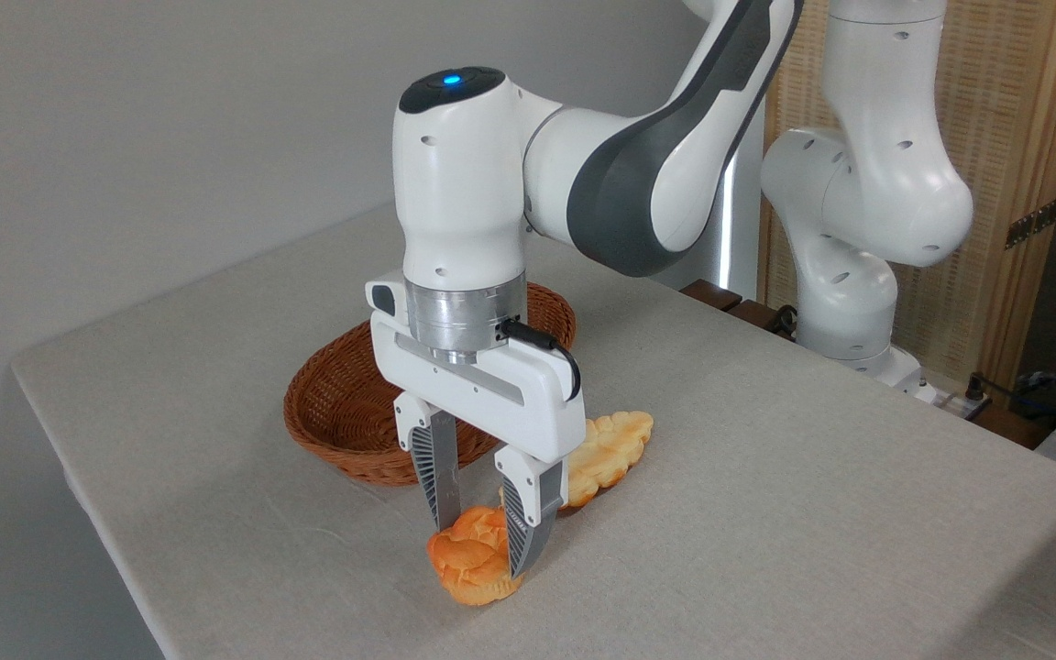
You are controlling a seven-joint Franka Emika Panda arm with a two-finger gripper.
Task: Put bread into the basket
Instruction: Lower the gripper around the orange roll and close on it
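**Bun between the open fingers, basket waiting behind**

The bread (471, 555) is sitting on the bench (766, 513) near its front edge, and the pincer (482, 541) is open around it — one finger on each side, not yet pinching it. Rounded, cracked and glossy, the bun is likely offering slippery purchase; an off-centre squeeze could be rolling it out on lifting. Just behind, a pale leaf-shaped loaf (606, 454) is lying beside the woven wicker basket (345, 412) — low-walled, oval

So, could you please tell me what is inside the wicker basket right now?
The visible part of the basket shows only bare weave inside. The gripper and wrist hide its middle and right side, so that part cannot be checked. The bun sits on the table between the fingers.
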